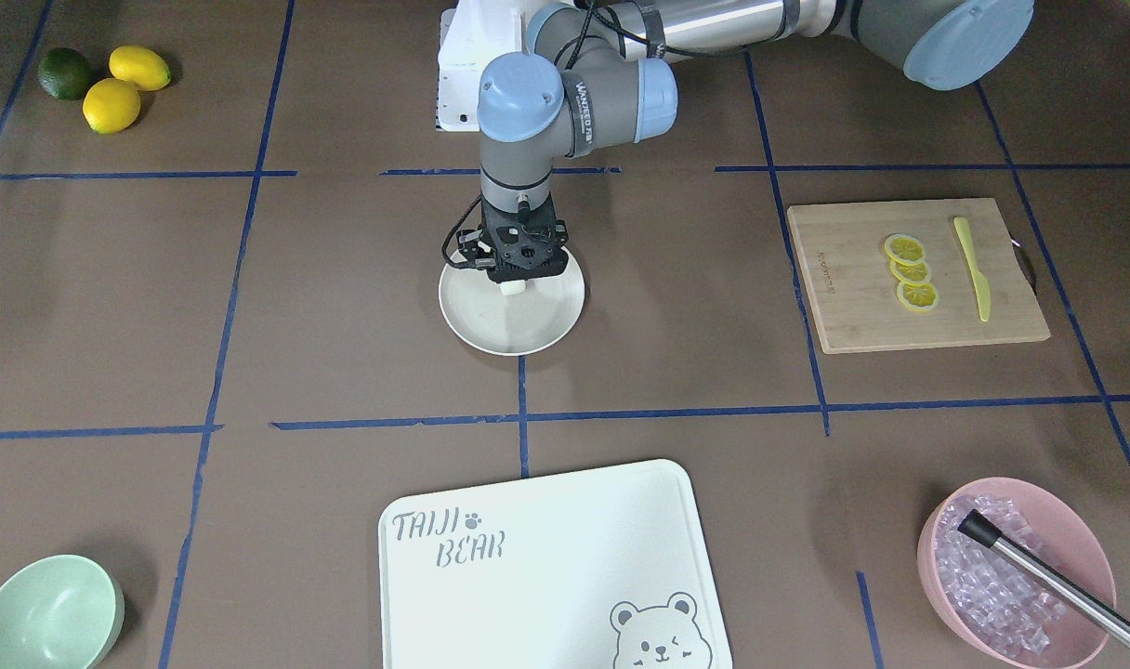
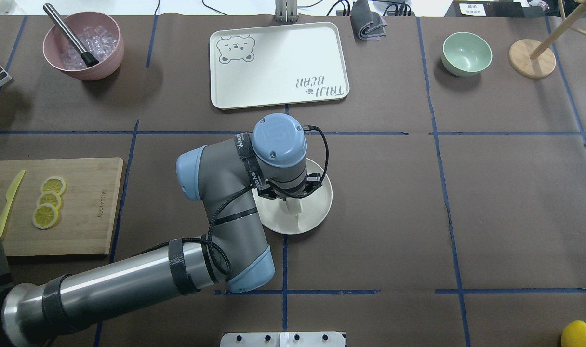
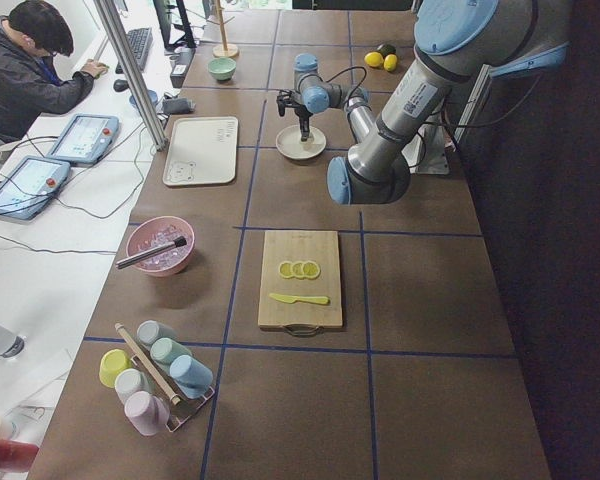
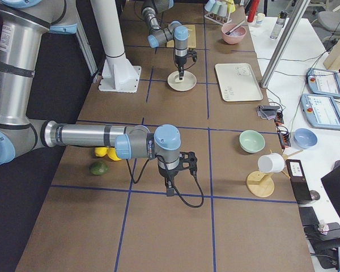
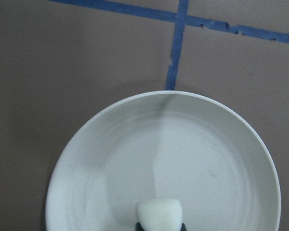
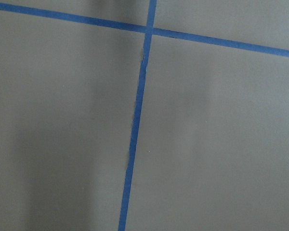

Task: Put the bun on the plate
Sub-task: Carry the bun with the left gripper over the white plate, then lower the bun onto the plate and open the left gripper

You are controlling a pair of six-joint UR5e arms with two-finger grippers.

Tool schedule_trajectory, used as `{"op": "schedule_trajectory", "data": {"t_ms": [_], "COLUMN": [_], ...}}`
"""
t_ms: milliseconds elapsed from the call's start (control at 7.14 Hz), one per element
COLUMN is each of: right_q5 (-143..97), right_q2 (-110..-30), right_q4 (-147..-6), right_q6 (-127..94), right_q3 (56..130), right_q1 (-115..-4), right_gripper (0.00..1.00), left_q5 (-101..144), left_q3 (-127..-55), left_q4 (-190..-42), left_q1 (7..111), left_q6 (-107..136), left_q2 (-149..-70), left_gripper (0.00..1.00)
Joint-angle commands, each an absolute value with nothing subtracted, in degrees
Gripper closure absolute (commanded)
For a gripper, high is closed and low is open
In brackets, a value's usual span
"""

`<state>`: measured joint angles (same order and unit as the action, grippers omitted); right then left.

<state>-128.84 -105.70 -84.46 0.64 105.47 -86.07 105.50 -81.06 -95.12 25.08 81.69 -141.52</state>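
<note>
Placing step. My left hand (image 1: 513, 281) pinches the bun (image 5: 159, 215) just over the plate (image 5: 192, 144), off-centre; can't tell if it's touching. Next: settle it down, spread, lift straight up. Right hand (image 4: 170, 191): empty, open or closed unclear.

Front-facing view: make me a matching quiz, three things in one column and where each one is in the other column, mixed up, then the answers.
Things:
1. bun
2. lemon slices
3. rod

Places:
A. on the wooden board
B. in the pink bowl
C. in the left gripper, at the plate

Pairs: 1-C, 2-A, 3-B.
</note>
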Motion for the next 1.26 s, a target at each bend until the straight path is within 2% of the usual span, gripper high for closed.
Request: {"op": "schedule_trajectory", "data": {"t_ms": [0, 280, 560, 840, 1120], "right_q5": [-129.02, -129.20, -129.20, -128.94, -128.67], "right_q2": [-105.82, -105.91, -105.91, -106.00, -105.91], "right_q4": [-84.46, -84.46, -84.46, -84.64, -84.81], "right_q6": [0.61, 0.62, 0.79, 0.88, 0.88], "right_q3": [105.47, 105.56, 105.47, 105.21, 104.94], "right_q1": [-86.13, -86.13, -86.13, -86.05, -86.04], "right_gripper": [0.00, 0.00, 0.00, 0.00, 0.00], "left_q5": [102.39, 102.83, 106.75, 111.34, 122.11], "left_q3": [-80.77, -85.83, -99.60, -111.56, -114.69], "left_q4": [-95.63, -91.27, -74.87, -72.35, -71.10], "left_q1": [23.55, 24.43, 28.80, 35.73, 50.98], "left_q6": [81.48, 77.81, 67.20, 54.13, 26.78], "left_q2": [-141.59, -141.59, -138.46, -128.55, -117.39], "left_gripper": [0.00, 0.00, 0.00, 0.00, 0.00]}}
